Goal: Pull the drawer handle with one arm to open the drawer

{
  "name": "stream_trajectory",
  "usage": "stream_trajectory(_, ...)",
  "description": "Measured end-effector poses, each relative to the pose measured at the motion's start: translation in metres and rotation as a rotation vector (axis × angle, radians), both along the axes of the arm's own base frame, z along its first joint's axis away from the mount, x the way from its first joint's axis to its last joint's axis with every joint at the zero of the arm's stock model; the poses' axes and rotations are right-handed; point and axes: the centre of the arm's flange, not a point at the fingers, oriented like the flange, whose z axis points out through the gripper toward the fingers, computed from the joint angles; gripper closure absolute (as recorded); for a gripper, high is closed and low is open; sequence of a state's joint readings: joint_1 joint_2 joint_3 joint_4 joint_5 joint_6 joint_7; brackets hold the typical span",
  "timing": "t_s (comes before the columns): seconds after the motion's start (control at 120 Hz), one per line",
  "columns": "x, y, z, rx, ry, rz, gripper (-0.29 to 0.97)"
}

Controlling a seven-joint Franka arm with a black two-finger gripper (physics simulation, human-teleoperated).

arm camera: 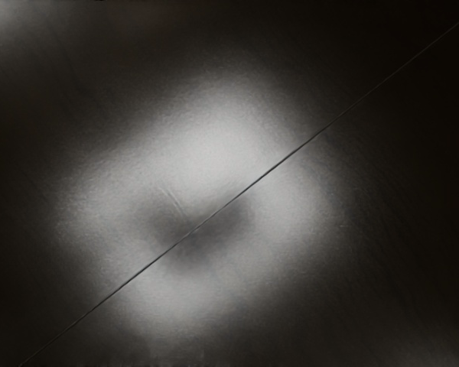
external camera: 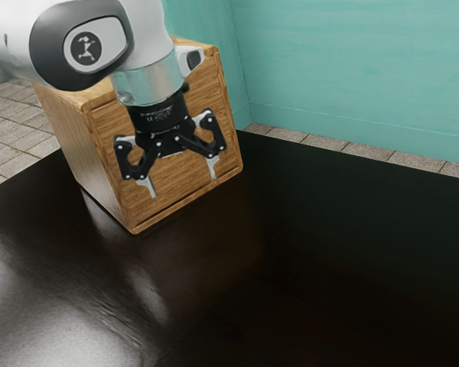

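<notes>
A wooden drawer box (external camera: 99, 145) stands on the dark table (external camera: 306, 260) at the exterior view's upper left. Its front face, toward the exterior view's right, is a drawer front (external camera: 185, 164) that looks flush with the box. My gripper (external camera: 180, 180) hangs in front of that face, pointing down, open, with its silver-tipped fingers (external camera: 148, 186) spread wide and nothing between them. The arm and hand cover the middle of the drawer front, so the handle is hidden. In the wrist view, the glossy tabletop (arm camera: 99, 92) lies under the hand, crossed by a thin diagonal seam (arm camera: 291, 153).
A teal wall (external camera: 352, 61) rises behind the table at the exterior view's right, with a tiled floor strip (external camera: 367, 151) at its foot. The dark tabletop stretches wide to the exterior view's right and front of the box.
</notes>
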State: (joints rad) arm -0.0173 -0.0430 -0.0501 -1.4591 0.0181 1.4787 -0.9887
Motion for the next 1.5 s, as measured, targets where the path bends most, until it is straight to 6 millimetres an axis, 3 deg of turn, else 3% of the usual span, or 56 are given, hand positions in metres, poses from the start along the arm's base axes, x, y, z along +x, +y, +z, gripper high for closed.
stream_trajectory(0.142,0.001,0.018,0.006,0.003,-0.037,0.052,0.0)
stream_trajectory(0.267,0.015,0.054,0.001,0.077,-0.039,-0.005,0.0)
stream_trajectory(0.425,0.032,0.089,0.021,0.179,-0.083,-0.119,0.0)
stream_trajectory(0.517,0.033,0.082,0.032,0.224,-0.103,-0.218,0.0)
stream_trajectory(0.675,0.034,0.029,0.057,0.309,-0.154,-0.438,0.0)
stream_trajectory(0.75,0.034,0.019,0.061,0.335,-0.16,-0.507,0.0)
stream_trajectory(1.017,0.034,0.075,0.065,0.422,-0.122,-0.561,0.22)
stream_trajectory(1.25,0.034,0.079,0.064,0.444,-0.099,-0.673,0.27)
stream_trajectory(1.5,0.035,0.103,0.053,0.46,-0.057,-0.741,0.27)
